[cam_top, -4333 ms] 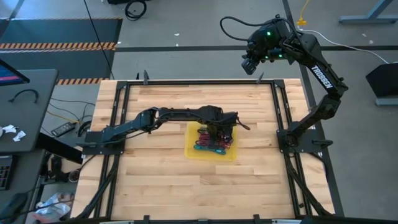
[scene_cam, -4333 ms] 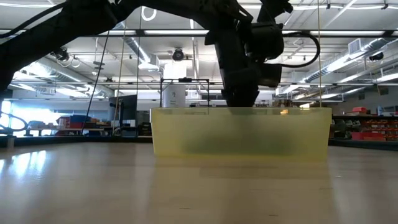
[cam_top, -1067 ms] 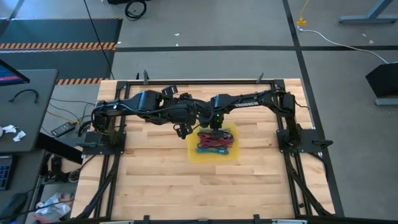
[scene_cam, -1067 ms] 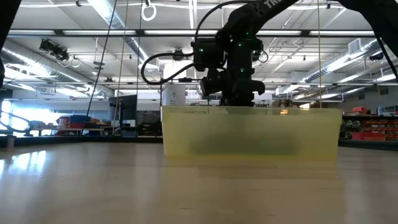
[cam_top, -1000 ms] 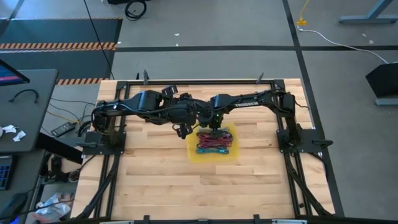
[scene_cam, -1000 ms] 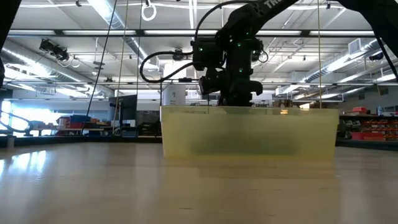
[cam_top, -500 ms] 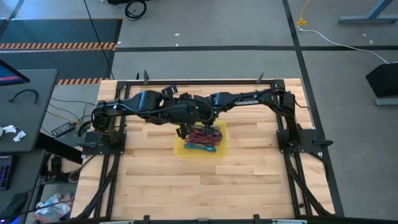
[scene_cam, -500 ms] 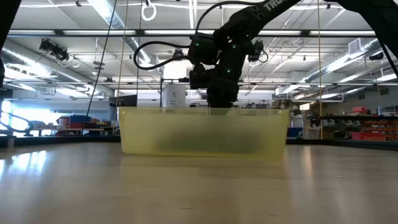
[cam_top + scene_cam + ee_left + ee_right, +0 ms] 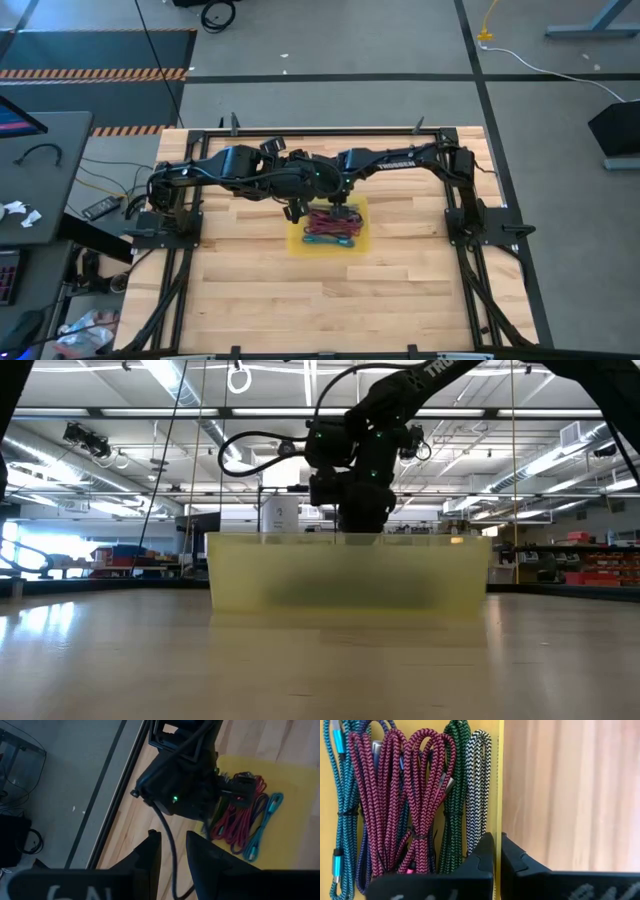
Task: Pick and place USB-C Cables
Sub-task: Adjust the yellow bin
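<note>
A square yellow tray (image 9: 297, 245) stands on the wooden table near its middle; the low view shows its near wall (image 9: 350, 582). Inside lie several bundled USB-C cables (image 9: 420, 795), side by side: teal, maroon, green and grey; in the high view they are a red and teal heap (image 9: 328, 228). My right gripper (image 9: 496, 836) is shut at the tray's far side (image 9: 343, 206). My left gripper (image 9: 172, 836) hangs open above the table, just left of the tray's far left corner (image 9: 293, 210), with nothing between its fingers. My right gripper pinches the tray's far wall (image 9: 500, 817) between its two fingers, one finger inside the tray beside the grey cable and one outside. The fingers come from above, pointing steeply down, at their free ends. The tray rests flat on the table.
A black frame rail (image 9: 320, 131) runs around the table's far and side edges, with the arm bases at left and right. Bare wood (image 9: 320, 310) stretches between the tray and the near edge. My right arm's wrist (image 9: 185, 785) sits close before my left gripper.
My right gripper has dragged the tray along the table toward its left edge, then a little back to the right. The tray stays flat with the cables inside. My left gripper has risen from the tray and now keeps still.
</note>
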